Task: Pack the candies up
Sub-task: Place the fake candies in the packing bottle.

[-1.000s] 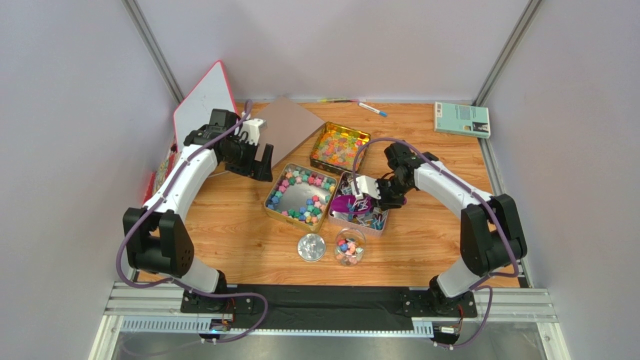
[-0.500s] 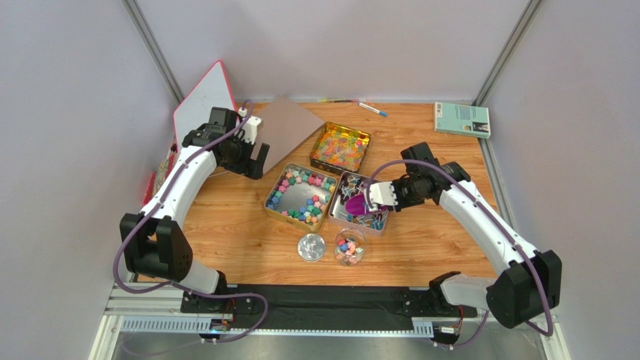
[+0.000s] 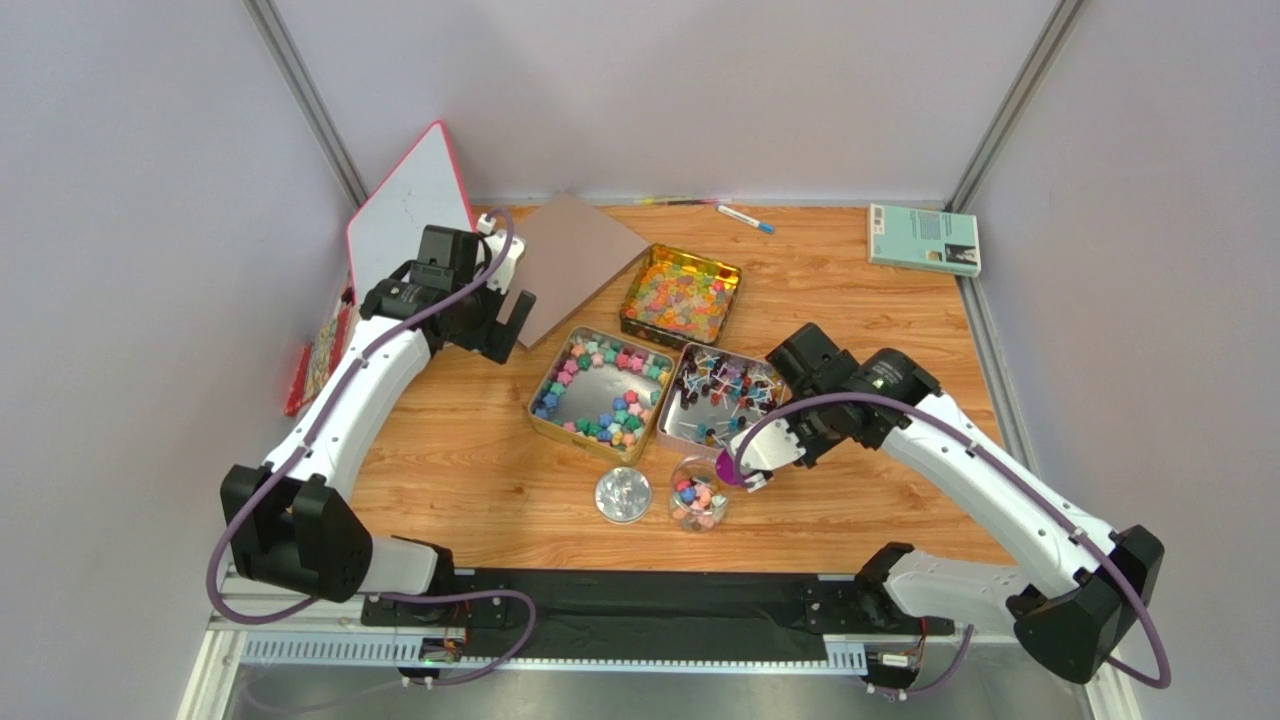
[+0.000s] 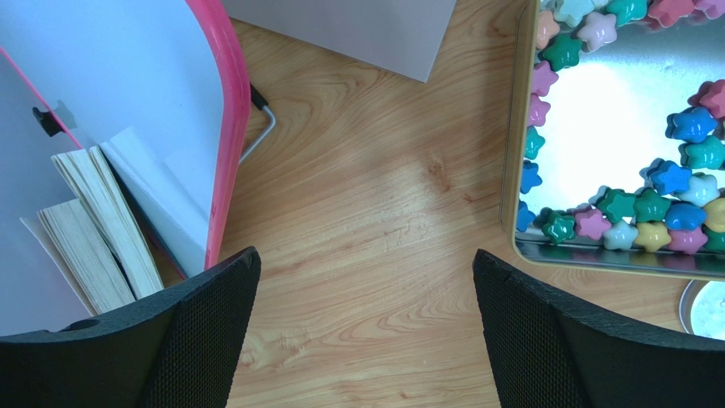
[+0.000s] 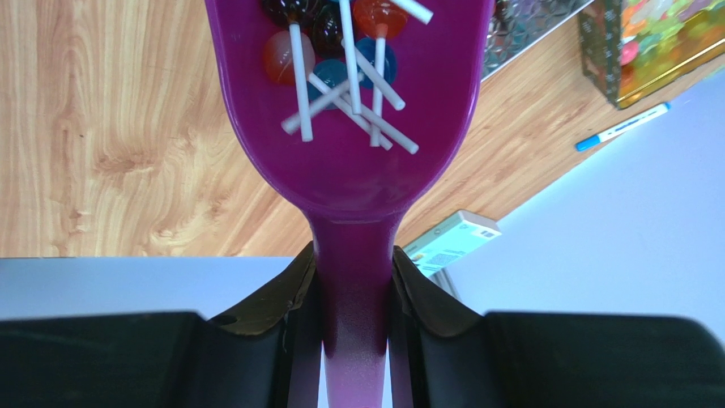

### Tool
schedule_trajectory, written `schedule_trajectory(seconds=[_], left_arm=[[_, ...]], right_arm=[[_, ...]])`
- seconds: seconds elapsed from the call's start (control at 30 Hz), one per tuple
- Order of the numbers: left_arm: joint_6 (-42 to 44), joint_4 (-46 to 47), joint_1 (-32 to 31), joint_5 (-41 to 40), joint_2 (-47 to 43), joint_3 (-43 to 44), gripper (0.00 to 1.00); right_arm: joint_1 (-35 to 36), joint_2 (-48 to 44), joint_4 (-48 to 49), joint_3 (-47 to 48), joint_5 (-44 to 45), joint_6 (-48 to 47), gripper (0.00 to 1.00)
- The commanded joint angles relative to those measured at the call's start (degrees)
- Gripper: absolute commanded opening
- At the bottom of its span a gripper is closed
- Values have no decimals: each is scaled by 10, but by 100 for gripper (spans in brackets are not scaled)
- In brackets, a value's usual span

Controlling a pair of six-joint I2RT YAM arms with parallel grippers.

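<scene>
- Front of the table (image 3: pixel 496 465), low in the top view: an open jar (image 3: pixel 699 495) with mixed pastel candies (image 3: pixel 696 501) in it, and a round glass piece (image 3: pixel 622 494) just to its left.
- At the jar's upper-right rim hangs the purple scoop (image 3: pixel 732 467), bowl aimed down-left at the jar.
- The right gripper (image 3: pixel 748 455) has it: in the wrist view both fingers (image 5: pixel 293 293) are clamped on the handle.
- There the scoop (image 5: pixel 340 183) runs straight up the frame, handle low, bowl high, carrying lollipops (image 5: pixel 285 53). Their white sticks lie crossed, mostly slanting upper left to lower right.
- Behind it, mid-frame, two tins side by side: more lollipops in the right tin (image 3: pixel 672 402), star candies (image 3: pixel 583 360) ringing the left tin (image 3: pixel 535 402).
- Farther back, a gold tin (image 3: pixel 631 293) of orange-yellow sweets (image 3: pixel 684 297).
- Upper left, the left gripper (image 3: pixel 511 318) hovers over bare wood, fingers (image 4: pixel 204 323) wide apart and holding nothing.
</scene>
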Motion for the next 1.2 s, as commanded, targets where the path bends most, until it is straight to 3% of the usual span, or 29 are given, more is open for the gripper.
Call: schedule_trajectory(seconds=[0.0, 0.5, 0.9, 1.0, 1.03, 1.13, 1.17], left_arm=[[-3, 14, 0, -4, -39, -8, 99], [4, 8, 0, -16, -88, -24, 99], [-52, -8, 0, 58, -92, 46, 99], [-87, -9, 0, 177, -92, 60, 99], [-105, -8, 1, 267, -93, 60, 99], [-142, 4, 4, 458, -85, 60, 90], [-154, 7, 4, 490, -75, 56, 82]], right_arm=[[50, 29, -15, 37, 95, 51, 0], [176, 106, -94, 85, 225, 131, 0], [219, 123, -157, 121, 271, 167, 0], [214, 144, -157, 210, 210, 212, 0], [204, 163, -157, 240, 186, 230, 0], [169, 187, -135, 319, 82, 311, 0], [162, 189, -122, 328, 62, 336, 0]])
